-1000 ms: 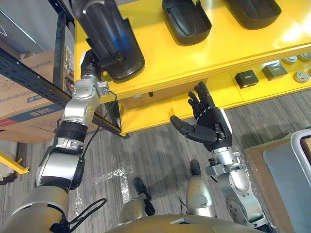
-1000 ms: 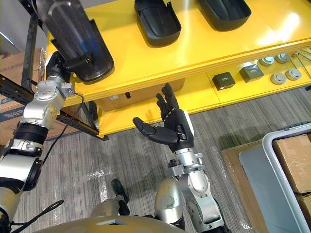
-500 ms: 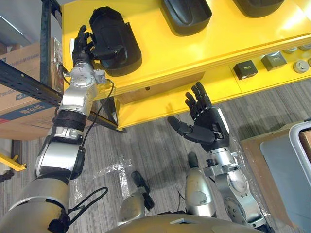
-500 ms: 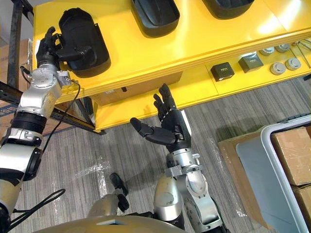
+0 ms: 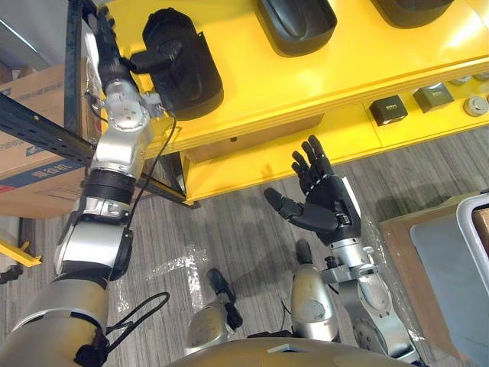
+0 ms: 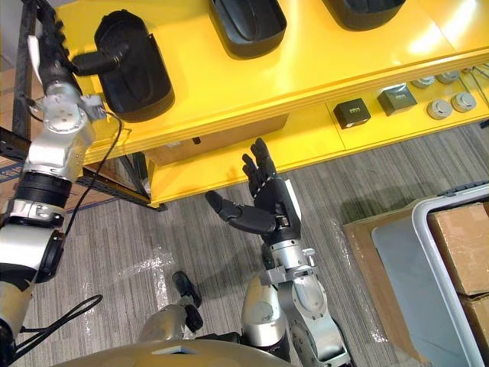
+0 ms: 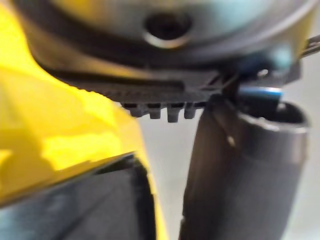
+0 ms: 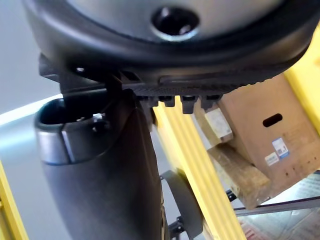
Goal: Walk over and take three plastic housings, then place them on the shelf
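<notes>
L. to r.: left hand is raised at the front-left corner of the yellow shelf top. Its fingers are straight and point up along the shelf's left edge, and its thumb is stretched out over the middle of the left housing. Whether the thumb touches it cannot be told; nothing is gripped. This black plastic housing lies at that corner, close to the front edge. Middle housing lies toward the back edge, approx. mid-shelf. Right hand is held below the shelf's front edge, palm facing inward, fingers spread and nearly straight, empty. Right housing lies at the back edge further r., partly out of frame. Lower board, r. end: small black boxes and round grey parts, not task items. Judgement: all 3 housings are on the shelf, so the step in hand is letting go of the last; task approx. complete. Next move calls for drawing the left hand back and down w/o the thumb hooking the housing, which could be dragged off the front edge.
</notes>
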